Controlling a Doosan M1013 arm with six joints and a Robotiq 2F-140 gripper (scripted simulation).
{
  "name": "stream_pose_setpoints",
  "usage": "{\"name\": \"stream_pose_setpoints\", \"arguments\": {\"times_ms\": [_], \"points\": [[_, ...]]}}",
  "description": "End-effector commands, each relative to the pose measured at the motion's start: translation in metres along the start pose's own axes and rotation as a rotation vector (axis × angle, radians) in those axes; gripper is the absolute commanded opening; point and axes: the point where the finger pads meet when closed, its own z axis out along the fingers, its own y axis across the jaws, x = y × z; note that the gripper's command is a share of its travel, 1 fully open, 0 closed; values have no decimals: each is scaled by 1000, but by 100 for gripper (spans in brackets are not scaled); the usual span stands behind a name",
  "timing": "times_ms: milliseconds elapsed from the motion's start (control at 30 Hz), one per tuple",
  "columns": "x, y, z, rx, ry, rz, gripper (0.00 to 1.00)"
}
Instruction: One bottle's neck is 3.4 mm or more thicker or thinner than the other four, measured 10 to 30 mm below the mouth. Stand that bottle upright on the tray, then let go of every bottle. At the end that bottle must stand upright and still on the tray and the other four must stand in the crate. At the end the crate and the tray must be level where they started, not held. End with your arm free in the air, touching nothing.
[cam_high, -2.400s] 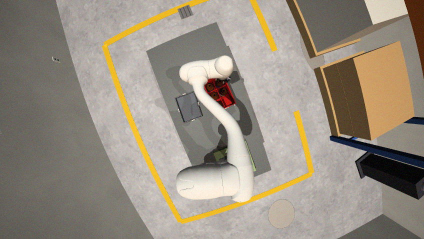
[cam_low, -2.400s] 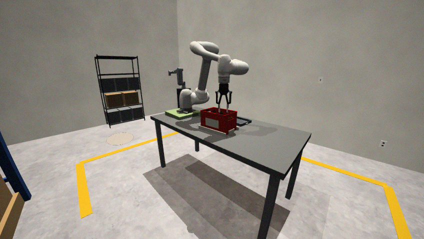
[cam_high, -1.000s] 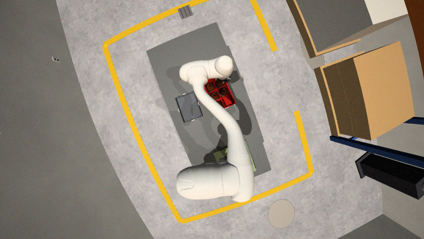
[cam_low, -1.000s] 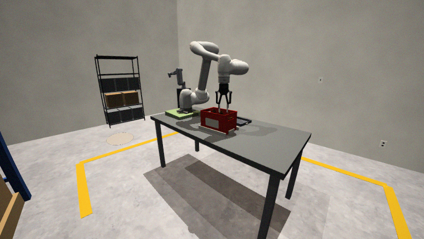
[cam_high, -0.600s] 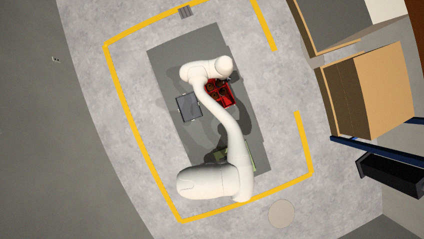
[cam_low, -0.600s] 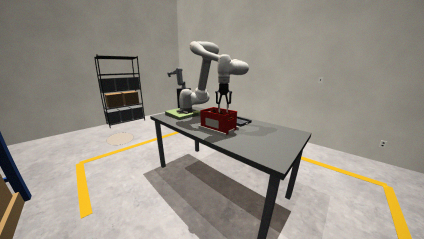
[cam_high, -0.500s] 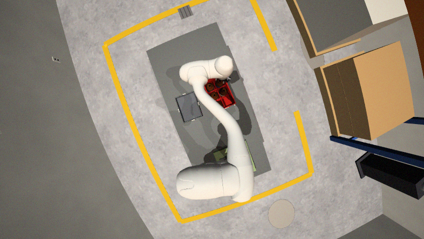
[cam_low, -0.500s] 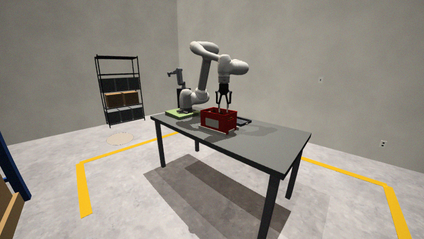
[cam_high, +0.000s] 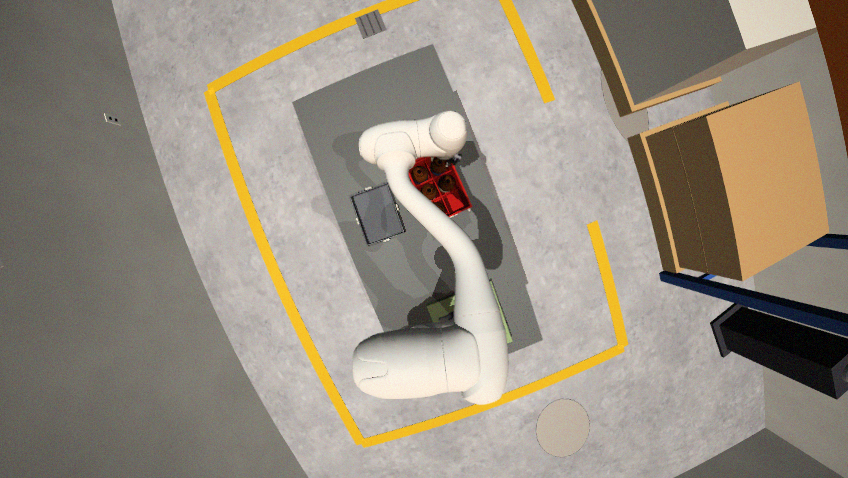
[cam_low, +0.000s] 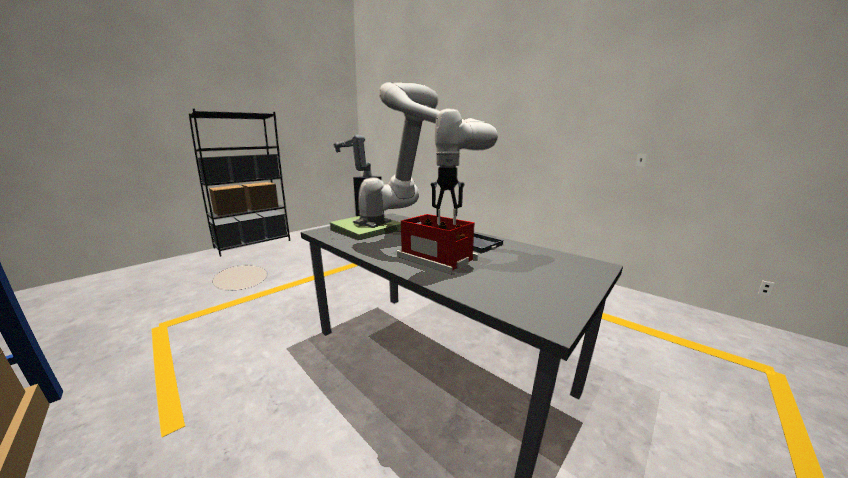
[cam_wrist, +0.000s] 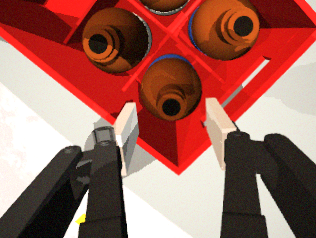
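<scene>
The red crate (cam_high: 457, 202) (cam_low: 446, 252) (cam_wrist: 178, 159) stands on the table. My gripper (cam_low: 447, 222) (cam_wrist: 171, 115) points down at one corner of it and is open. Its pale finger pads stand on both sides of the neck of a brown bottle (cam_wrist: 171, 82), with gaps and no contact visible. That bottle stands in the corner compartment. More brown bottles (cam_wrist: 129, 35) (cam_wrist: 215, 37) (cam_wrist: 166, 5) stand in the compartments around it. A fifth bottle cannot be made out clearly, as the arm hides part of the crate. The dark tray (cam_high: 378, 214) (cam_low: 486, 241) has no bottle on it.
The arm (cam_high: 439, 228) (cam_low: 409, 148) reaches over the crate from its green base plate (cam_low: 356, 232). The crate's walls and dividers surround the bottles, and the right pad is close to the rim. The tray lies beside the crate on the grey table (cam_high: 368, 97) (cam_low: 534, 285).
</scene>
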Motion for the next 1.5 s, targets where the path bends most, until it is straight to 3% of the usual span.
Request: {"name": "stream_pose_setpoints", "arguments": {"times_ms": [0, 1467], "points": [[-3, 0, 4, -2, -1, -1, 38], [-3, 0, 45, -2, -1, -1, 38]]}}
